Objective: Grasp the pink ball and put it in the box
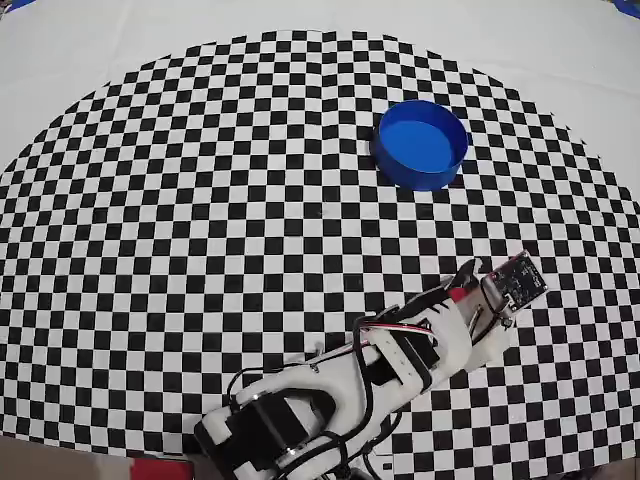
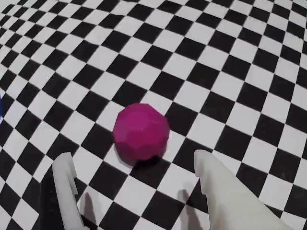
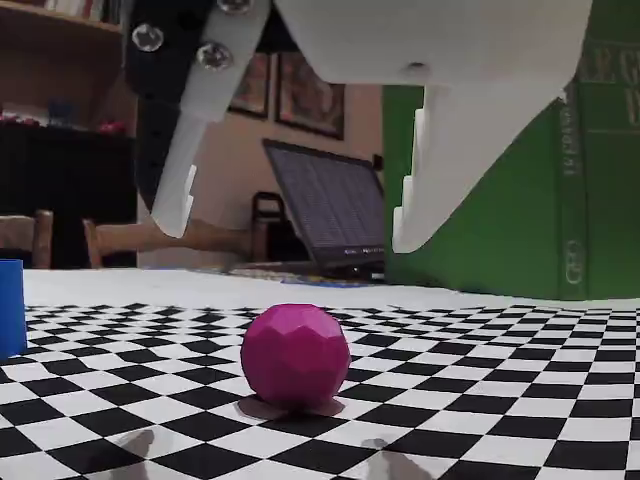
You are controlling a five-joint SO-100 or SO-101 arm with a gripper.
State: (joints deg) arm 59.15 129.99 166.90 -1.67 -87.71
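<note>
1. State. Your gripper (image 3: 290, 225) hangs above the ball (image 3: 295, 355) with its jaws spread wide and nothing between them. The ball sits on the checkered surface (image 3: 500, 390), under the gap in the fixed view. The wrist view shows it just ahead of the two fingertips (image 2: 64, 165). In the overhead view the ball (image 1: 457, 294) is only a sliver beside the arm.

2. Target. The box (image 1: 421, 144) stands well apart from the ball, farther up the overhead view, and it holds nothing.

3. Risk: a nudge. If you descend off-centre, one fingertip probably strikes the ball first. Its faceted round shape would likely let it roll away across the smooth surface.

4. Risk: a squeeze-out. If you close too high on the ball, the fingertips may pinch above its widest part and pop it downward and out.

5. Risk: a shallow grasp. If you close while the ball lies ahead of the tips, the hold may fail on the way to the box.
</note>
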